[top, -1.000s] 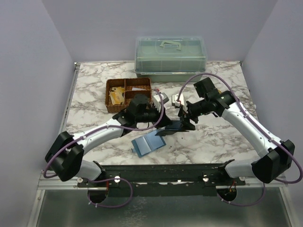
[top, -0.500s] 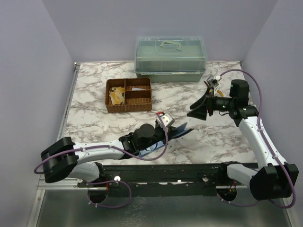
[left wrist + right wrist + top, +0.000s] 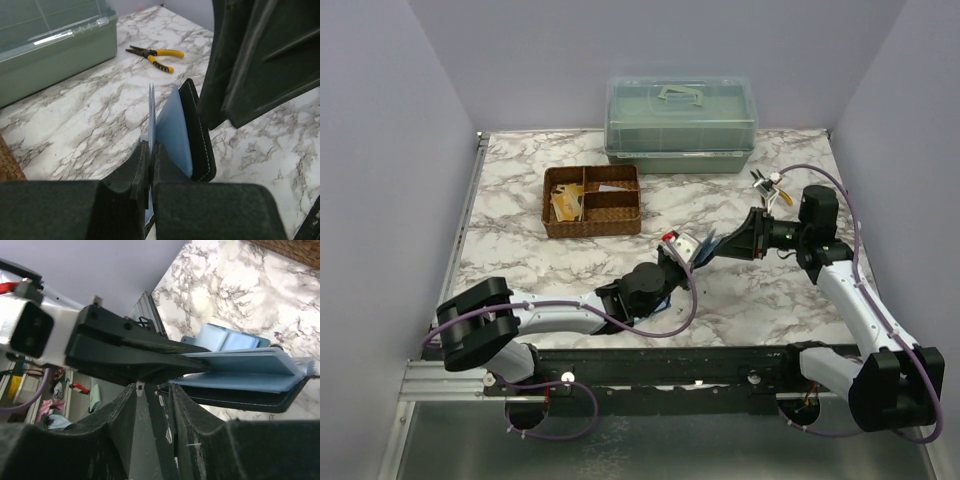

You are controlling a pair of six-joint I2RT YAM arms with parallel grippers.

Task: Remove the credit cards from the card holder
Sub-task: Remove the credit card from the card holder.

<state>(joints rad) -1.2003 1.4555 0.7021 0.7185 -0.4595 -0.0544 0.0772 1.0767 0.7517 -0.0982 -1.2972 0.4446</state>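
While left gripper [image 3: 150, 152] clamps card holder [image 3: 199, 135] above marble-veined tabletop [image 3: 90, 115] (stitched black cover, smooth blue-grey lining, thin pale cards [image 3: 151, 107] edge-on), right gripper [image 3: 152, 386] sits just beside, jaws apart.

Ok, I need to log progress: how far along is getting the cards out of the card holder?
Done: the card holder is lifted and spread open, one leaf pinched by the left gripper, jaws shut. In hand: the right gripper sits at the open edge, jaws apart, gripping nothing. Left: pulling the cards; none shows clear of the holder.
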